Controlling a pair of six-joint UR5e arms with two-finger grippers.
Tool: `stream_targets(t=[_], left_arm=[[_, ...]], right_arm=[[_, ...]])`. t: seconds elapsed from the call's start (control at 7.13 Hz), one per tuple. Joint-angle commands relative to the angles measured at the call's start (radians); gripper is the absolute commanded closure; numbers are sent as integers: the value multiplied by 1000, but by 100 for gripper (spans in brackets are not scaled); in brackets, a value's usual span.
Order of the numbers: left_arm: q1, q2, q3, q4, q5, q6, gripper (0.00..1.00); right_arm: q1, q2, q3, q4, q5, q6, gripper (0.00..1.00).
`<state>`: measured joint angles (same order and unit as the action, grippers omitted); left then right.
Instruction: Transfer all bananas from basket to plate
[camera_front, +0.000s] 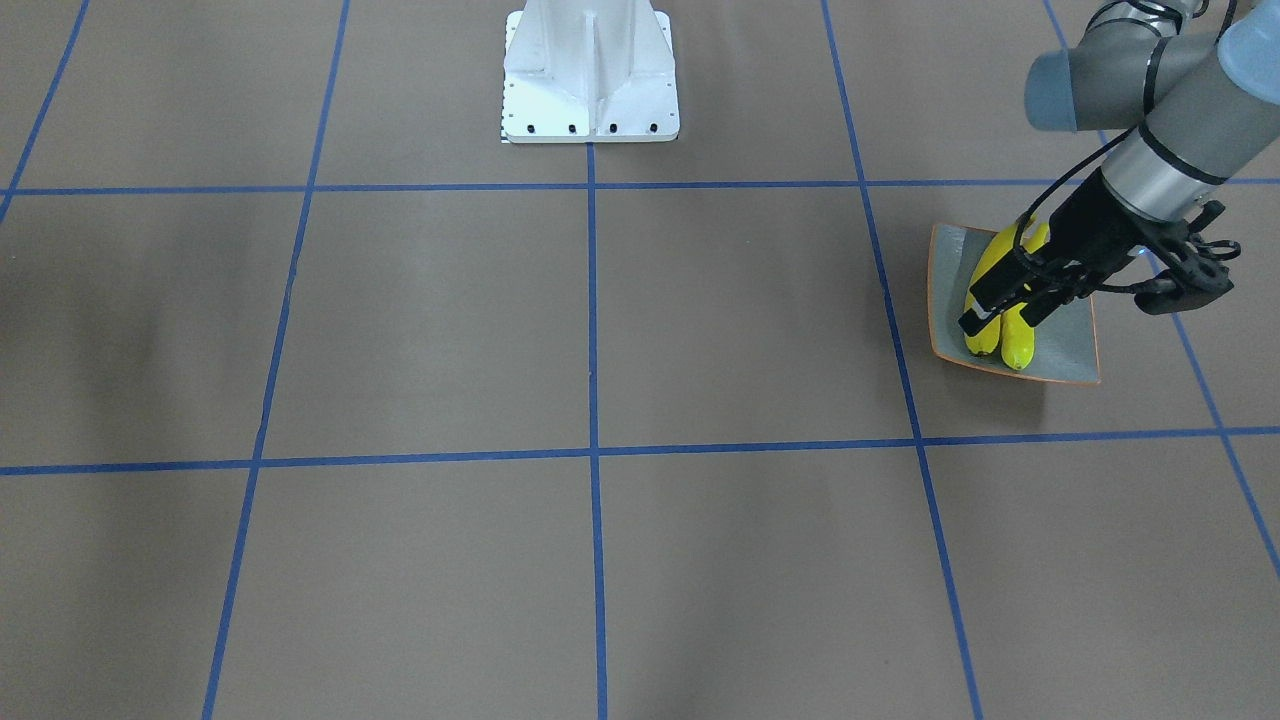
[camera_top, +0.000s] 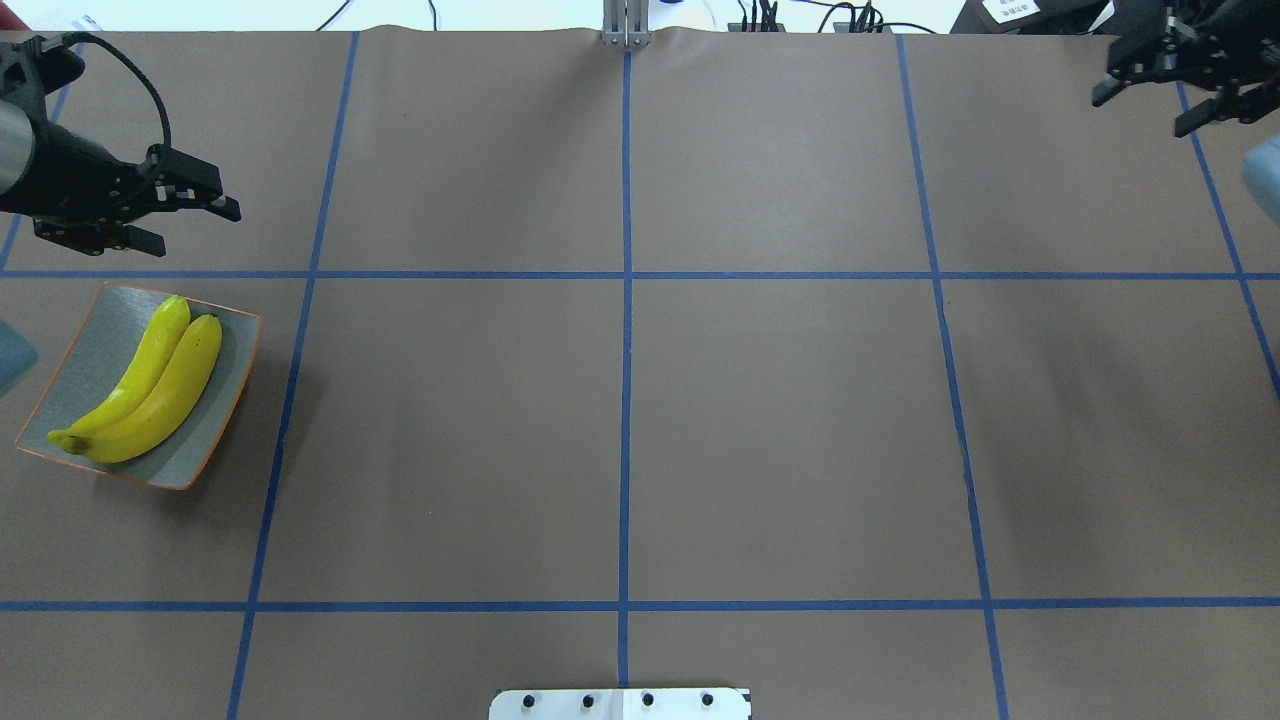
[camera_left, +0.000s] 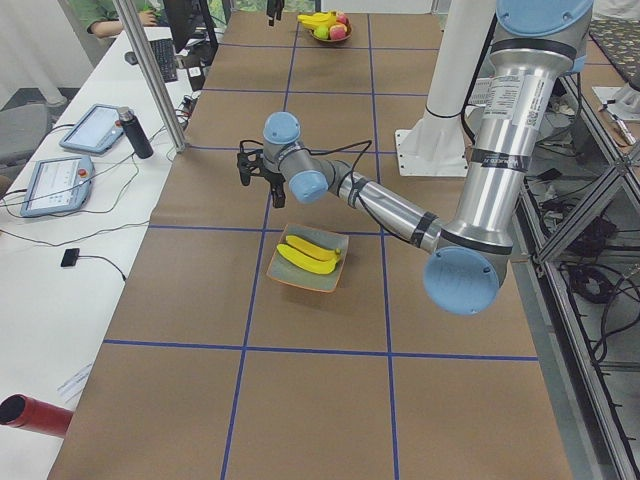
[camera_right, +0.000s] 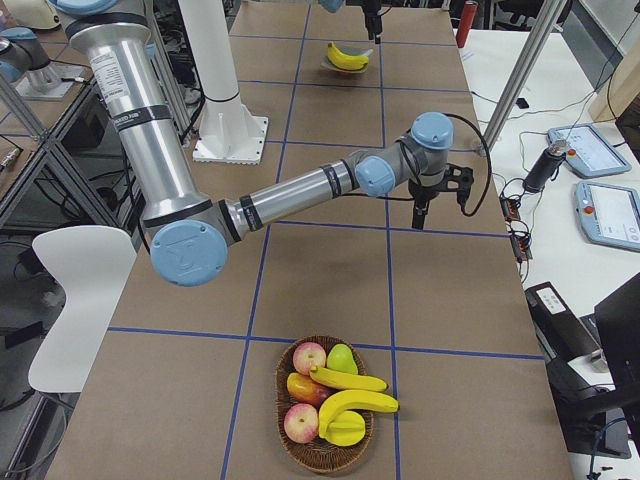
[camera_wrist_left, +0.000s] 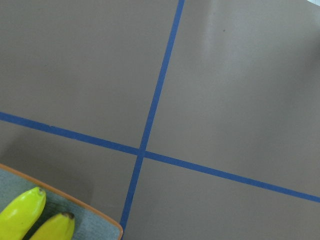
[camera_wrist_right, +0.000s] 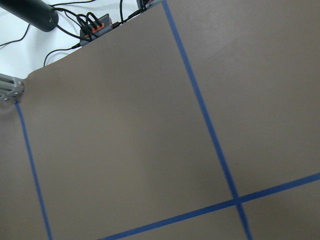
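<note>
Two bananas (camera_top: 150, 385) lie side by side on the plate (camera_top: 224, 402), touching each other, with their stems toward the robot. The plate stands on the left part of the table (camera_top: 640, 430). The left gripper (camera_top: 200, 230) hangs in the air just past the far edge of the plate; its fingers are spread apart and hold nothing. Two more bananas (camera_right: 355, 403) are in the basket (camera_right: 315, 458) at the right end of the table, together with apples (camera_right: 308, 357). The right gripper (camera_top: 1138, 115) is well apart from the basket, also released and with nothing in it.
</note>
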<state>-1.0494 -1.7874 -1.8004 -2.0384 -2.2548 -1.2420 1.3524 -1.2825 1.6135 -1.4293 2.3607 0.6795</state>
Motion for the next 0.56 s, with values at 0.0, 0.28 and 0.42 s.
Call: stream_targets(t=[0.0, 0.28, 0.42], left_arm=[[3, -50, 56, -3, 1, -1, 0], [5, -70, 71, -5, 1, 1, 0], [6, -81, 87, -5, 1, 1, 0]], right_arm=[[91, -83, -99, 7, -11, -293, 0], [201, -87, -232, 12, -12, -523, 0], [227, -84, -291, 13, -24, -552, 0]])
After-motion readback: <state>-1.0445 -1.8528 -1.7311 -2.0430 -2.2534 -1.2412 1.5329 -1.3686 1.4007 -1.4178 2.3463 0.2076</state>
